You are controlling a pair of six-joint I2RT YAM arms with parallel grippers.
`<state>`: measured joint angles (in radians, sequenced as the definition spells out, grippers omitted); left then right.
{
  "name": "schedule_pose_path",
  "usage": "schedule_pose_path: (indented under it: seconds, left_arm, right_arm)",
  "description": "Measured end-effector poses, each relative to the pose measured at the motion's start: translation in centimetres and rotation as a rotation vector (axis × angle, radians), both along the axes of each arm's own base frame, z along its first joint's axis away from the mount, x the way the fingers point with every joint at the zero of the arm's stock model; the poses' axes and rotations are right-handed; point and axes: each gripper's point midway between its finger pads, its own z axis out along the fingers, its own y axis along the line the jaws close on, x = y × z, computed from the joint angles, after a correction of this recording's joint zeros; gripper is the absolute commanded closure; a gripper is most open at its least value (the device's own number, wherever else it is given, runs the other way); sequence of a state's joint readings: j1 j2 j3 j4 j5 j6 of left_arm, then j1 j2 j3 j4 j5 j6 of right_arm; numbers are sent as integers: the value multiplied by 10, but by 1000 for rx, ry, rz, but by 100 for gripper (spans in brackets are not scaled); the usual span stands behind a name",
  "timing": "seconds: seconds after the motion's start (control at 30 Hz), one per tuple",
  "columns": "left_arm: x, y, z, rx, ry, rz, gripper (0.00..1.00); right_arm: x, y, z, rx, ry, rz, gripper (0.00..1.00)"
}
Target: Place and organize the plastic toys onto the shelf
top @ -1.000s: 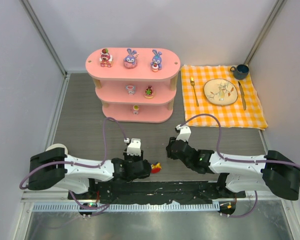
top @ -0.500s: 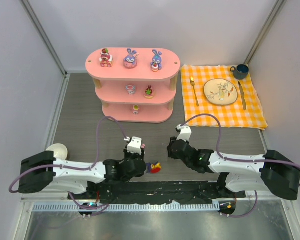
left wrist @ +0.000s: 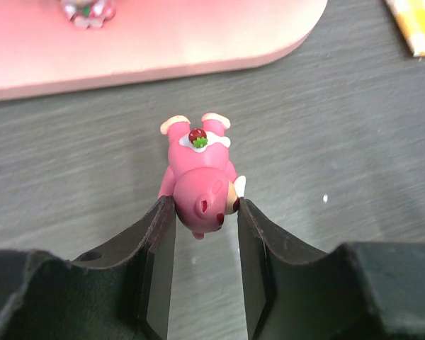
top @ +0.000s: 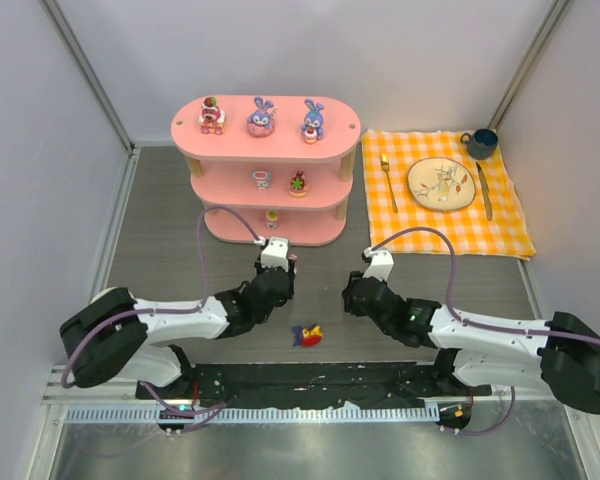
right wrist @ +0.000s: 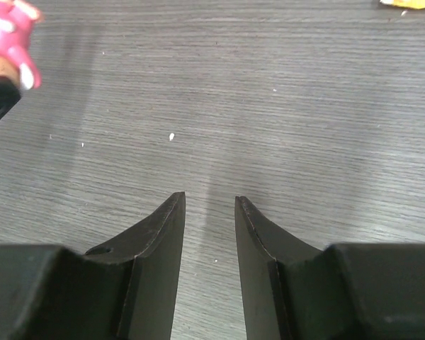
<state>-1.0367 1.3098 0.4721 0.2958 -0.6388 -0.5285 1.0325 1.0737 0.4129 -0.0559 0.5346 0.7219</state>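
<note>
Pink bear toy (left wrist: 200,180) is clamped between the left fingers (left wrist: 158,262); the right fingers (right wrist: 161,241) stand apart, empty.

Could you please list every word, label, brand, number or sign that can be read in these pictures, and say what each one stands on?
None: no view shows any readable text.
The shelf is plain pink, with no label.
The pink bear toy held in the left hand bears no writing.
The plate carries a painted pattern, too small to tell whether it includes lettering.
</note>
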Motion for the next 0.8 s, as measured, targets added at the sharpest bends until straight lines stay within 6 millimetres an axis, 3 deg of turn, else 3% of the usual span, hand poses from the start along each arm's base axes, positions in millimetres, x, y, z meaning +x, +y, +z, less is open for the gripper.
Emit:
schedule_pose_path:
  seconds: [0.4, 0.8]
  left_arm:
    - [65, -36, 5, -27, -31, -26, 100]
    - [94, -37, -3, -13, -74, -19, 100]
  right_arm:
    - [7, -22, 14, -1, -29, -41, 60]
    - [8, -36, 7, -43, -14, -57, 60]
